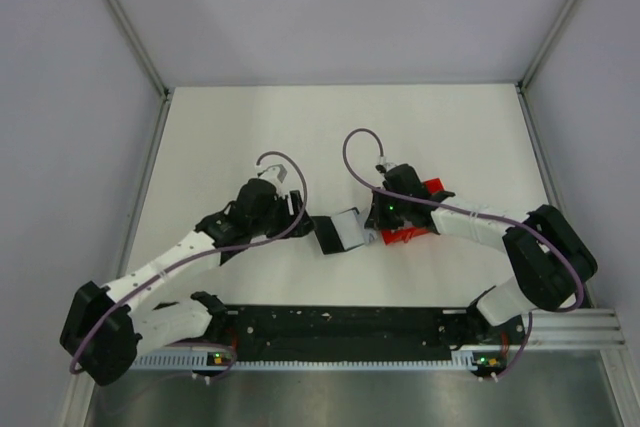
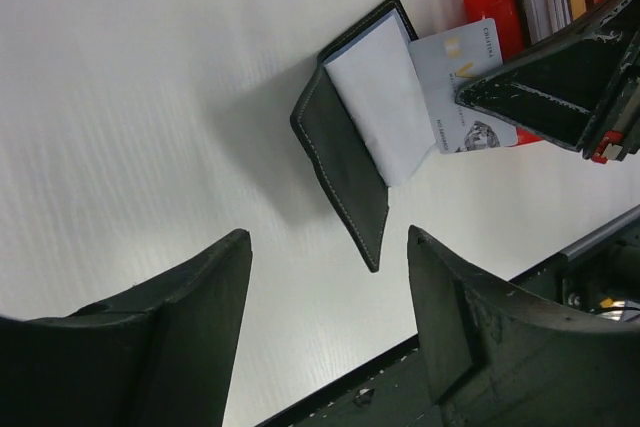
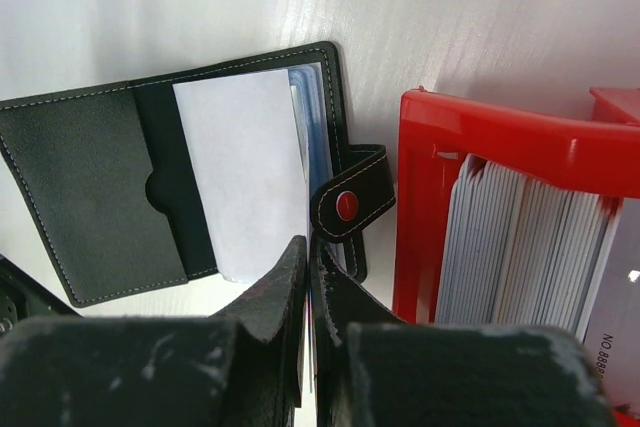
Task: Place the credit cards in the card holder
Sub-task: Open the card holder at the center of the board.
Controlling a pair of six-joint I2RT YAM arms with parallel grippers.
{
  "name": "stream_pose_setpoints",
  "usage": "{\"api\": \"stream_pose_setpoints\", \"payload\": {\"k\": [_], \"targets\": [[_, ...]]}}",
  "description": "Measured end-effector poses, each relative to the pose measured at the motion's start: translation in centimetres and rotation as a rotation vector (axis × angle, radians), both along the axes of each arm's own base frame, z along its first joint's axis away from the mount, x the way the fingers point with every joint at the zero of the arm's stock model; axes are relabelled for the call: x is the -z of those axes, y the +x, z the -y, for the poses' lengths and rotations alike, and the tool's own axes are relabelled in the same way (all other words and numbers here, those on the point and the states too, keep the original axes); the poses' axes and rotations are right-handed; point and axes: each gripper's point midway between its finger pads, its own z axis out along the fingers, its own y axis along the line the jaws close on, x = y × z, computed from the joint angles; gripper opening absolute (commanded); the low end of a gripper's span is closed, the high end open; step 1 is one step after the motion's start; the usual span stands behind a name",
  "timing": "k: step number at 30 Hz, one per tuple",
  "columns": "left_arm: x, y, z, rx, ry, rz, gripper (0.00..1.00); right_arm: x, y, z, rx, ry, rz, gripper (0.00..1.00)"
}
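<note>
The left gripper (image 2: 328, 239) stands wide open and holds nothing, its two dark fingers (image 2: 180, 317) hanging over the white worktop (image 1: 250, 137) just short of the card holder (image 2: 345, 162). The right gripper (image 3: 310, 247) is pinched tight on a single credit card (image 2: 462, 67), a pale one with printing on its face. In the right wrist view the card shows only as a thin edge between the pressed fingers. The card reaches from that gripper to the card holder, and its far end passes behind the holder's pale inner leaf (image 2: 385, 107). Whether it sits inside a pocket cannot be told. The card holder lies unfolded about halfway across the worktop and closer to its near edge than its far edge. Its black cover is spread to one side, and its strap (image 3: 350, 202) with a red snap sticks out toward the right gripper. Just beside the holder, on the side toward the worktop's right edge, sits a red tray (image 3: 480, 132). A stack of cards (image 3: 510, 237), mostly pale, stands on edge inside the tray.
</note>
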Motion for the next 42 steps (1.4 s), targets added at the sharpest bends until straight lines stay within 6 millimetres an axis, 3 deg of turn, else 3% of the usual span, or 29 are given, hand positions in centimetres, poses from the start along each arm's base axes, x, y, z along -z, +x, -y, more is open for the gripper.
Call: {"api": "stream_pose_setpoints", "payload": {"k": [2, 9, 13, 17, 19, 22, 26, 35, 42], "targets": [[0.3, -0.2, 0.7, -0.011, -0.063, -0.011, 0.65, 0.0, 0.0, 0.0, 0.0, 0.0, 0.0, 0.0], [4.7, -1.2, 1.9, -0.053, -0.129, -0.161, 0.63, -0.1, 0.0, -0.1, -0.003, 0.003, -0.002, 0.0], [4.9, -1.0, 2.5, -0.074, -0.186, -0.164, 0.6, -0.1, 0.0, -0.1, -0.003, 0.004, -0.002, 0.0], [4.2, 0.0, 3.5, -0.077, -0.24, -0.14, 0.44, -0.1, 0.0, -0.1, -0.003, 0.004, -0.002, 0.0], [4.5, 0.3, 3.9, -0.075, -0.24, -0.152, 0.33, -0.1, -0.1, -0.1, -0.004, 0.004, -0.003, 0.0], [5.4, 0.2, 4.3, -0.07, -0.235, -0.185, 0.24, -0.1, -0.1, -0.1, -0.005, 0.005, -0.003, 0.0], [6.5, -0.2, 4.4, -0.065, -0.216, -0.22, 0.0, -0.1, -0.1, -0.1, -0.005, 0.005, -0.003, 0.0], [6.6, -0.3, 3.7, 0.004, -0.095, -0.215, 0.0, -0.4, -0.2, 0.1, -0.002, 0.002, -0.001, 0.0], [7.6, -2.3, 2.0, 0.09, 0.02, -0.248, 0.0, -1.7, -0.3, 0.3, -0.001, 0.016, 0.023, 0.0]]}}
